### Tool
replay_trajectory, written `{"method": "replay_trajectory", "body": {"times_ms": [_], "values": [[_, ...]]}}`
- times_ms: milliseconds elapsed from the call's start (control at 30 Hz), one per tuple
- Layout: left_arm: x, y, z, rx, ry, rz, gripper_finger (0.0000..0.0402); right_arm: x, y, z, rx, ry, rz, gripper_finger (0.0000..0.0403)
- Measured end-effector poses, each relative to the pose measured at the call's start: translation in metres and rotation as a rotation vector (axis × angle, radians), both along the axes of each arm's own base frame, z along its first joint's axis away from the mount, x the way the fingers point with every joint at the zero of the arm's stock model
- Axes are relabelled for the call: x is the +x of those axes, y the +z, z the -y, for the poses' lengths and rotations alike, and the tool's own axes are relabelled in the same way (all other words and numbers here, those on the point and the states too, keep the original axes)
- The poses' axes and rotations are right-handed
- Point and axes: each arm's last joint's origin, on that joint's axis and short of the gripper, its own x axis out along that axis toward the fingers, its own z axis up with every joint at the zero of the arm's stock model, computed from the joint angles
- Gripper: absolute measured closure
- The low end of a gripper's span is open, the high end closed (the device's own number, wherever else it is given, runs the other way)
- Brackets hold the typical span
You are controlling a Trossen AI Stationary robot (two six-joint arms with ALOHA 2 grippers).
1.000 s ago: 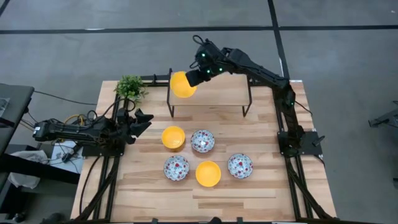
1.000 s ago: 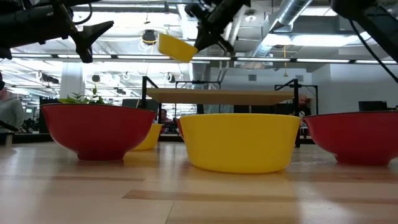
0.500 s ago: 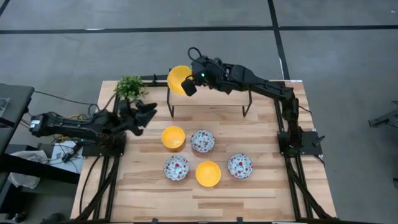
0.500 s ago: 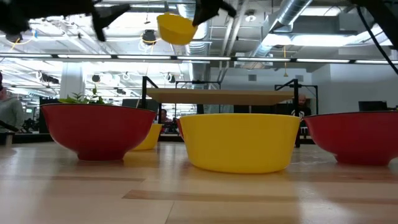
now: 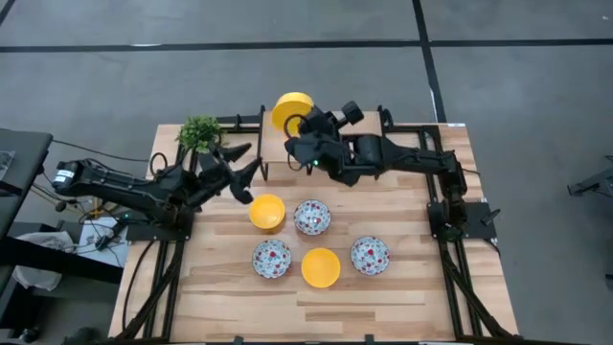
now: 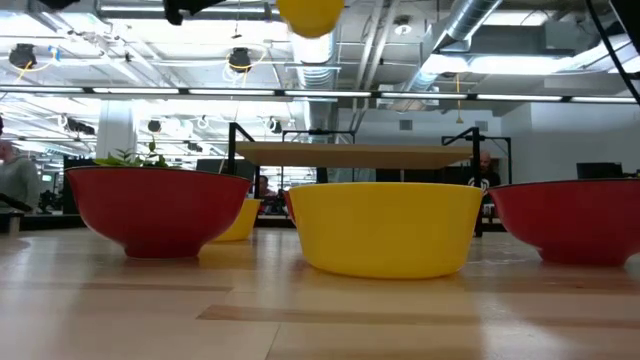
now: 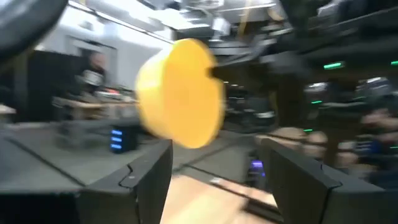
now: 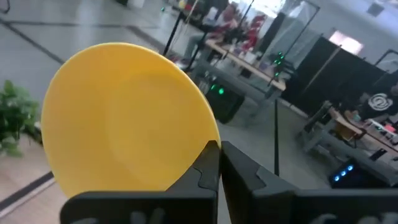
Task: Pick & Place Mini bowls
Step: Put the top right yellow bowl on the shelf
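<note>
The right tool (image 5: pixel 299 122) is up high over the far edge of the desk, its fingers (image 8: pixel 211 163) pinched tight on the rim of a plain glossy yellow mini bowl (image 5: pixel 290 109). That bowl hangs in the air, clear of everything, just beyond the black metal-framed wooden rack (image 5: pixel 380 171) that stands at the back of the light wooden desk (image 5: pixel 402 297).

The left tool (image 5: pixel 244 165) is raised too, its fingers (image 7: pixel 147 180) spread wide and holding nothing, pointed toward the lifted bowl from just beside the small green plant (image 5: pixel 199 133).

Down on the desk sit the other five mini bowls: a second yellow bowl (image 5: pixel 267 212) next to a white floral bowl (image 5: pixel 312 218), and nearer the front a floral bowl (image 5: pixel 271 259), a third yellow bowl (image 5: pixel 321 267) and another floral bowl (image 5: pixel 369 255), all upright and apart from one another.
</note>
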Motion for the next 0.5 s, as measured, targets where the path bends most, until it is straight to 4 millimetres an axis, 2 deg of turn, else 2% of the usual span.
{"method": "replay_trajectory", "body": {"times_ms": [200, 500], "values": [[0.008, 0.010, -0.005, 0.005, 0.078, -0.006, 0.0160, 0.000, 0.003, -0.018, -0.036, -0.012, 0.036, 0.0403], [0.028, 0.024, -0.012, 0.003, 0.120, 0.006, 0.0160, 0.004, 0.007, -0.029, -0.068, -0.026, 0.075, 0.0403]]}}
